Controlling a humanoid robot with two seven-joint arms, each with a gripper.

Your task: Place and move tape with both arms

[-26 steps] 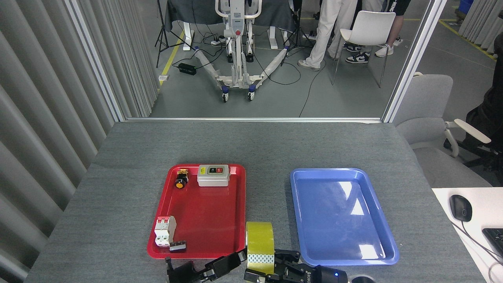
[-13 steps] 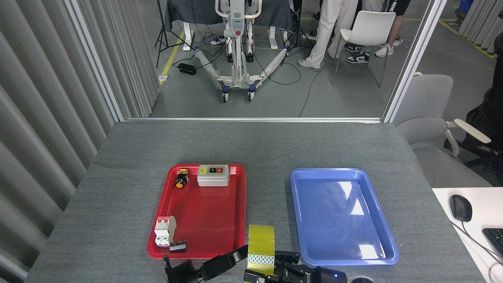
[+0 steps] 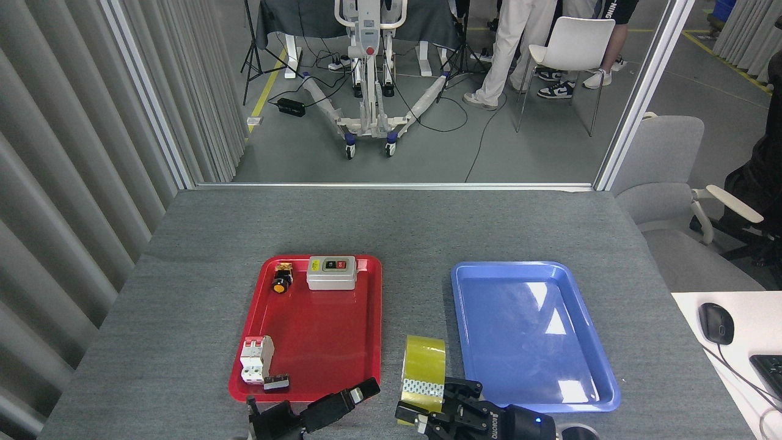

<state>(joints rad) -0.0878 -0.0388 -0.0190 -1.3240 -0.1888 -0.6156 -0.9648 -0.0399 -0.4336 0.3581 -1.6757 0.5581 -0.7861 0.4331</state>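
My right gripper (image 3: pixel 427 408) pinches the tape (image 3: pixel 424 370), one finger on the roll's near rim and the other behind it, and the roll stands upright on edge. The tape is a yellow translucent ring with a white band across its outer face, bearing a small dark dotted print that I cannot read. Taking the red tray (image 3: pixel 308 382) as landmark, the tape sits just to the right of its near right corner, in the grey strip between it and the blue tray (image 3: pixel 595 366), apart from both. White lettering reading ROBOTIQ shows on my right gripper's black body, with a blue light lit just beyond it.

My left gripper (image 3: pixel 360 391) lies below the red tray's near edge, pointing toward the tape but clear of it, with nothing in it. Only one white-tipped finger shows plainly, so I cannot tell whether it is spread or pressed together.

On the red tray, at the far edge, stands a grey switch box (image 3: pixel 331 272) with a yellow label and black and red buttons; the writing is too small to read. Left of it lies a small part with an orange button (image 3: pixel 281 279). In the near left corner stands a white breaker (image 3: pixel 256 358) with a red top, and a small black piece (image 3: pixel 276 382) touches its right side.
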